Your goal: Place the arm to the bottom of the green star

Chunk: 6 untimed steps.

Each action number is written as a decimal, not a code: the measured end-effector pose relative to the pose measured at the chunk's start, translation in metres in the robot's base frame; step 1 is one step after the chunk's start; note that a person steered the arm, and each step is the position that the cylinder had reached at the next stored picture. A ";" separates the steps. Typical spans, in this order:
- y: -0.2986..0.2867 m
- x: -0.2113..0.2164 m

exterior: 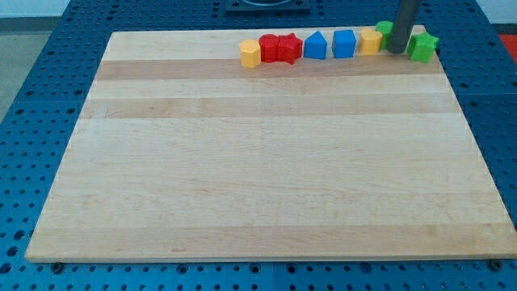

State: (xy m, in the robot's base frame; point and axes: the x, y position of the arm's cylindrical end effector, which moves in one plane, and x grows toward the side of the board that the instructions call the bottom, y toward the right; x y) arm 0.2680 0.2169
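At the far right corner of the wooden board [266,162] sits the green star [422,47], close to the board's right edge and at the right end of a row of blocks lined along the far edge. My tip [397,52] stands just to the left of that star, very near it, though I cannot tell whether the two are touching; the dark rod rises from there out of the view's top. I carry no gripper, only this rod, and it has hold of nothing. Partly hidden behind the rod, on its left, is a second green block [384,30], whose shape I cannot make out. Next to that, farther left, lies a yellow block [370,40], then a blue cube [344,44], then a blue block with a peaked top [315,46]. Beyond these come a red star-like block [289,48] and a red block [269,48], the two pressed side by side, and last a yellow hexagon-like block [250,54] at the row's left end. Under the board lies a blue perforated table [48,73].
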 end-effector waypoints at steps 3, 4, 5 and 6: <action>0.024 0.106; 0.029 0.099; 0.039 0.054; 0.039 0.045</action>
